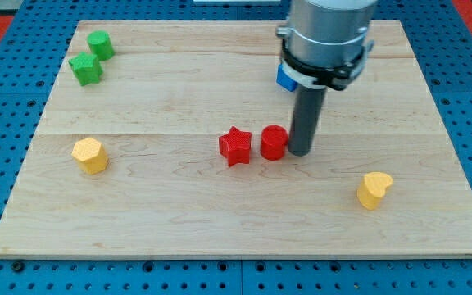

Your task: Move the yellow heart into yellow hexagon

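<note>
My tip [300, 152] stands on the wooden board [220, 221] near its middle, just beside or touching the red cylinder [274, 142], which sits at the tip's nine o'clock. A red star [235, 146] lies just beyond the cylinder on the same line. There is no hand to open or close here: only a bare rod, holding nothing.

The yellow heart [374, 189] sits well apart from the tip, at about its four o'clock, near the board's lower right. The yellow hexagon [89, 155] lies far across the board at the heart's nine o'clock, close to the view's left edge. Two green blocks [92, 57] rest together at the upper left corner, out of the way. A blue block [285, 78] peeks out behind the arm's collar; its shape is hidden.

The heart looks like a small, stiff, light plastic piece that should slide readily on smooth wood. Its lobed outline will likely make it twist under an off-centre push, so contact is best made on its three o'clock side, square to its middle, driving toward nine o'clock. The two red blocks lie just above that path and could be clipped.
</note>
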Motion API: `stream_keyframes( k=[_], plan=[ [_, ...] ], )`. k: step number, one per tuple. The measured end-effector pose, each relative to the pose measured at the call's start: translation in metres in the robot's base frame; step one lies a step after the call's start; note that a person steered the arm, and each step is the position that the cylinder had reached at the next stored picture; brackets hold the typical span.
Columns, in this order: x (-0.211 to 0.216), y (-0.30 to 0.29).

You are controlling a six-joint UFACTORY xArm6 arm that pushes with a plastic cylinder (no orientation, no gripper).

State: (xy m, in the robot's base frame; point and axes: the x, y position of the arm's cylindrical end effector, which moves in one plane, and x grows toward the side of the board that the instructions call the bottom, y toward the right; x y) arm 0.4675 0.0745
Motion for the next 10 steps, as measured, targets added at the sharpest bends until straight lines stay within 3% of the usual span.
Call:
stream_keyframes(
  k=[1,2,3,4,5,6,7,9,10],
  plan=[
    [-0.006,-0.034],
    [-0.021,0.018],
    [-0.033,0.106],
    [0.022,0.152],
    [0.072,0.156],
    [0.087,0.085],
    [0.091,0.049],
    [0.057,0.085],
    [0.049,0.068]
  ],
)
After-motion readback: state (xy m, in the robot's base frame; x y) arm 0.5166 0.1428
